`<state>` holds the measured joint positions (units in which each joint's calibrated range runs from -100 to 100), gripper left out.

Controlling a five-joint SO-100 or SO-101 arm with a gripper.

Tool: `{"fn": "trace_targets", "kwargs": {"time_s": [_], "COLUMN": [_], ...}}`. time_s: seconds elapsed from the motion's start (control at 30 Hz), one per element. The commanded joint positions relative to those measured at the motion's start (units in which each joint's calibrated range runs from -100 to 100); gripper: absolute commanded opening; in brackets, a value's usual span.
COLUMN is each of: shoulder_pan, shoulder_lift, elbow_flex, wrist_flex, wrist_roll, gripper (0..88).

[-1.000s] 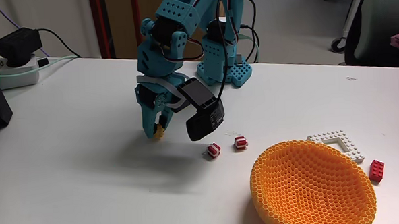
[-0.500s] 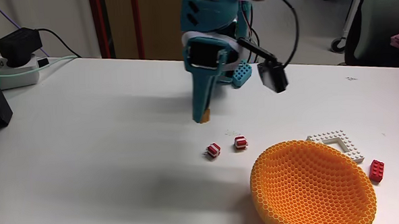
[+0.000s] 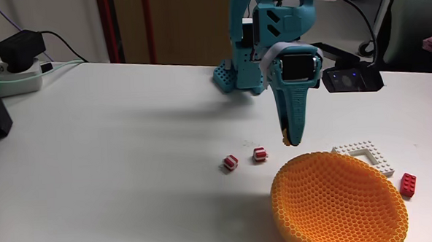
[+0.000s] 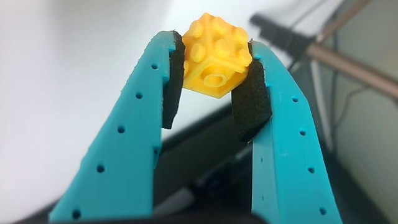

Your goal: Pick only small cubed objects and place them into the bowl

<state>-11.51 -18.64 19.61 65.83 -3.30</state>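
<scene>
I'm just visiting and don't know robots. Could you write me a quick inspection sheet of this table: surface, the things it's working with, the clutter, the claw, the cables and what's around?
Surface: white table, bare at the left.
Job's things: yellow cube clamped between the black pads; two red-and-white cubes on the table left of the orange mesh bowl.
Clutter: white studded plate behind the bowl; red brick at its right.
Claw: claw points down, raised above the table beside the bowl's far rim, shut on the cube.
Cables: black cable on the arm; power strip with leads at the far left.
Surroundings: chair at the far right.
</scene>
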Motion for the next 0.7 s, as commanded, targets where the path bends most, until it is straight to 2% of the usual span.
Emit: {"fn": "trace_targets", "kwargs": {"time_s": [0.0, 0.33, 0.67], "shoulder_pan": [-2.0, -7.1, -7.7], "shoulder_lift": [2.0, 7.5, 13.0], "elbow_flex": [-4.0, -7.0, -10.4], "wrist_flex": [-2.8, -6.7, -5.6], "wrist_roll": [-0.1, -0.5, -3.8], "gripper": [2.6, 7.7, 30.5]}}
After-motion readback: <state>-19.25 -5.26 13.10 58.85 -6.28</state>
